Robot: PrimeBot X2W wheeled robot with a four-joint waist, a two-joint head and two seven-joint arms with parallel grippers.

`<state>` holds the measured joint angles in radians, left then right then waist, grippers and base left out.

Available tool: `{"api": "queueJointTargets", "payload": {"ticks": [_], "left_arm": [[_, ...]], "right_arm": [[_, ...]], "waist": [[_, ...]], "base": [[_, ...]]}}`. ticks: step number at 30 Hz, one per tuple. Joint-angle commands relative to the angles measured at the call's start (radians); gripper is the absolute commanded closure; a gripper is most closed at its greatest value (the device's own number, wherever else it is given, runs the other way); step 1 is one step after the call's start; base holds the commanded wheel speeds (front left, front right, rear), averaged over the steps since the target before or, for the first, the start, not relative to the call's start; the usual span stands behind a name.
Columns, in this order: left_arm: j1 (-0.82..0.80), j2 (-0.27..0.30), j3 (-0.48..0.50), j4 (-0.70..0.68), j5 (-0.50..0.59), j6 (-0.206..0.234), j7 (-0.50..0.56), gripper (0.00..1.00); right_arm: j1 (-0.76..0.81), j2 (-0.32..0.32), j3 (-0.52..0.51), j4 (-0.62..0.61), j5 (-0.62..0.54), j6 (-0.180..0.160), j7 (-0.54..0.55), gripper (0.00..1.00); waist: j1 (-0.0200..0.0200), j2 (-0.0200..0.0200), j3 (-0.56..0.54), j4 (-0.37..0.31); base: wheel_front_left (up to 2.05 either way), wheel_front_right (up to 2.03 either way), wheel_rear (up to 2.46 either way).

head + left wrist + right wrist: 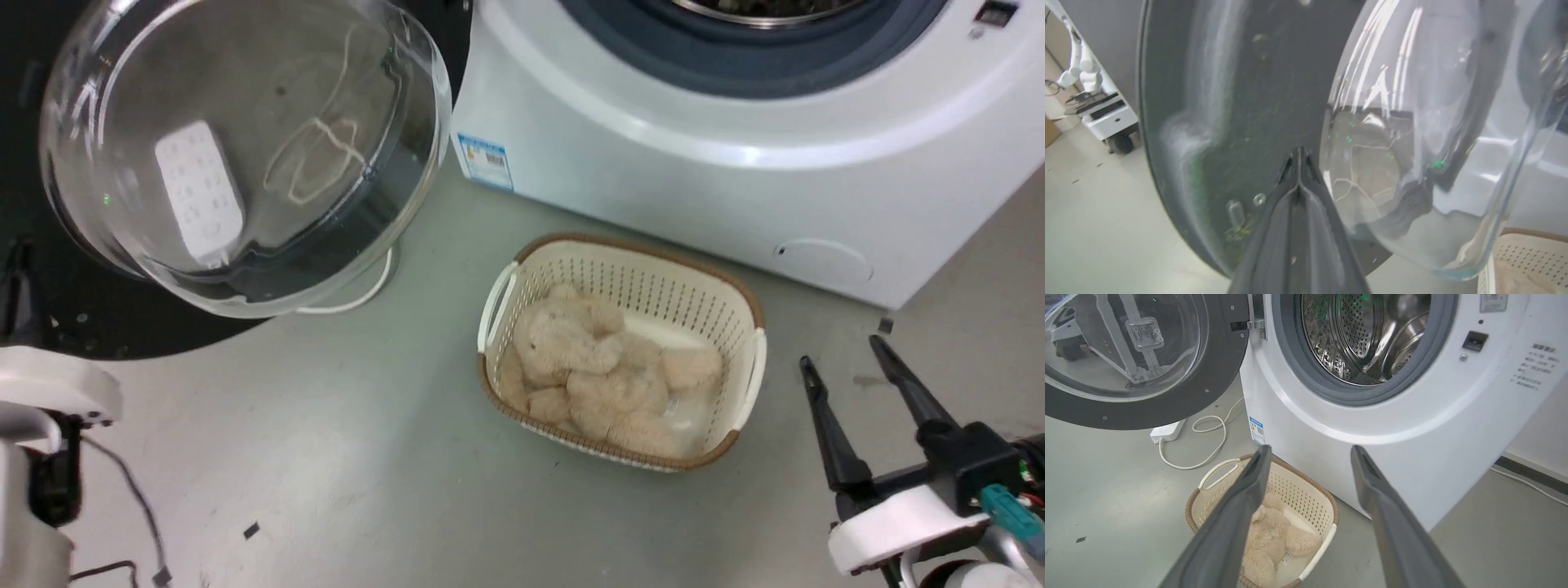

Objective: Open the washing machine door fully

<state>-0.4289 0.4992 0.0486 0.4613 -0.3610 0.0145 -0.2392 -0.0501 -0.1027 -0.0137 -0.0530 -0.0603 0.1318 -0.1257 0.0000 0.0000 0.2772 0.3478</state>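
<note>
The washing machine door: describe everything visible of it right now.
The washing machine door is a round glossy black ring around a bulging clear glass bowl, with small screws on its inner face. It hangs swung wide open on a metal hinge at the edge of the white machine. The left gripper, fingers together, points at its black face; contact is unclear.

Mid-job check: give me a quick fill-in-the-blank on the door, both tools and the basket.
The washing machine door is swung ___. The right tool is ___, holding nothing. The left tool is ___, its tips toward the door's black face. The basket stands on the ___.
Missing words: open; open; shut; floor.
</note>
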Motion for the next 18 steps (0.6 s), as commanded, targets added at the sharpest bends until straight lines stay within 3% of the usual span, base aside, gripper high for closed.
{"api": "queueJointTargets", "payload": {"ticks": [1,9,18], "left_arm": [[0.021,-0.016,-0.006,-0.020,0.010,-0.002,-0.011,1.00],[0.201,-0.144,-0.040,-0.254,0.011,0.006,-0.022,1.00],[0.410,-0.230,-0.086,-0.487,-0.017,0.043,0.032,1.00]], "right_arm": [[0.001,0.005,-0.015,-0.001,0.006,-0.001,-0.010,0.00],[0.035,0.023,-0.057,-0.011,0.008,-0.001,-0.022,0.00],[0.090,0.041,-0.019,-0.042,0.015,-0.001,-0.036,0.00]], "waist": [[0.0000,0.0000,-0.041,-0.015],[0.0000,0.0000,-0.172,-0.090],[0.0000,0.0000,-0.277,-0.231]], "base": [[0.00,0.00,0.00],[0.00,0.00,0.00],[0.00,0.00,0.00]]}}
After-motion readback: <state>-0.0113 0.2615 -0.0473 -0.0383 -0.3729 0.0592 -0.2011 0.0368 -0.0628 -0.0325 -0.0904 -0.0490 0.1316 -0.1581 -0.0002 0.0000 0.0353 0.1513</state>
